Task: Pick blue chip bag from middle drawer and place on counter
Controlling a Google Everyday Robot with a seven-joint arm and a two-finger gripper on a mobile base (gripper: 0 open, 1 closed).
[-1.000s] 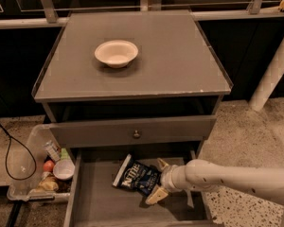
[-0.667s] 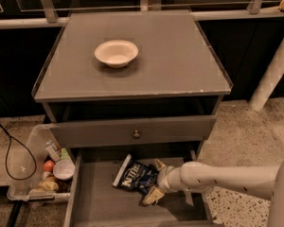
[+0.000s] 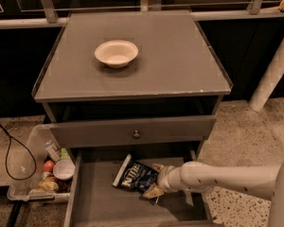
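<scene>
In the camera view, the middle drawer (image 3: 98, 203) stands pulled open at the foot of the cabinet. The blue chip bag (image 3: 131, 176) lies flat on the drawer's floor near the back. The gripper (image 3: 155, 179) reaches in from the right at the bag's right end. Its fingers (image 3: 154, 191) are spread apart, one on each side of that end, perhaps just touching it. A white bowl (image 3: 116, 52) sits on the counter (image 3: 175, 70). A clear bin (image 3: 24, 167) of packets stands on the floor to the left.

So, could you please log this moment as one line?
end effector: in drawer, at bag | bag: lying in drawer | counter: bowl
</scene>
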